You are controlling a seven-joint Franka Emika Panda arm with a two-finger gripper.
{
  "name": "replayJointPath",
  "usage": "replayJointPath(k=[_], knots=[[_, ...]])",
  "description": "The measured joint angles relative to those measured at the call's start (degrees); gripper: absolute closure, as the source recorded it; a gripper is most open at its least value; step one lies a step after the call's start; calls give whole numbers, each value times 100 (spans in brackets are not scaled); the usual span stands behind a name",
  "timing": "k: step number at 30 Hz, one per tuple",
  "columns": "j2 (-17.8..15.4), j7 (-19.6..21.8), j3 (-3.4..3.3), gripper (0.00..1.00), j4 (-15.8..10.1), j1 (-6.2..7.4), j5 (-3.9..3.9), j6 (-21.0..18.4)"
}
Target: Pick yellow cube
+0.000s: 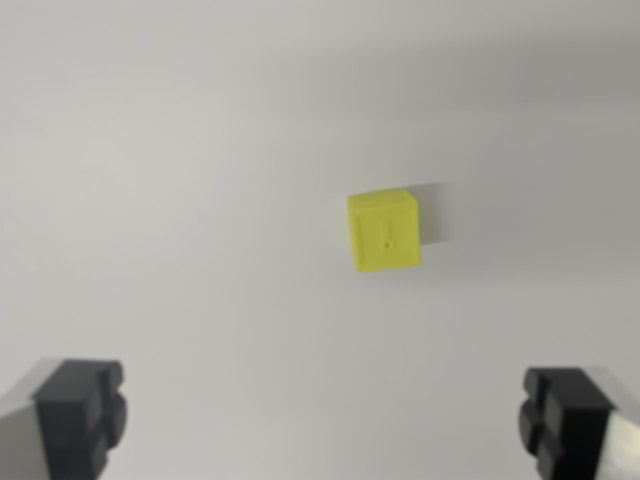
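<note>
Yellow cube (384, 231), single item, ungrasped.
Bright yellow, small mark seen on its upper face; set flat, slightly rotated, on a plain white surface (180, 200), just right of frame centre.

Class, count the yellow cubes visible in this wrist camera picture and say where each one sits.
1. The yellow cube rests on the white surface, slightly toward the wrist view's right of centre, beyond the open gripper. Nothing seems hidden.

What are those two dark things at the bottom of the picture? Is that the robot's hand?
Yes, those are the gripper's two fingers. Each ends in a blocky black pad with grooves cut across it, mounted on a pale grey metal piece that shows at the picture's lower corners. No cables or markings are visible, and the arm itself is out of view.
</note>
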Motion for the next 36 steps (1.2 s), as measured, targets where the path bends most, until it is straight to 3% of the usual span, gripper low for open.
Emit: replayJointPath(k=[7, 36], knots=[[-7, -39, 0, 0, -35, -13, 0, 25], [229, -429, -1, 0, -817, -187, 65, 1033]])
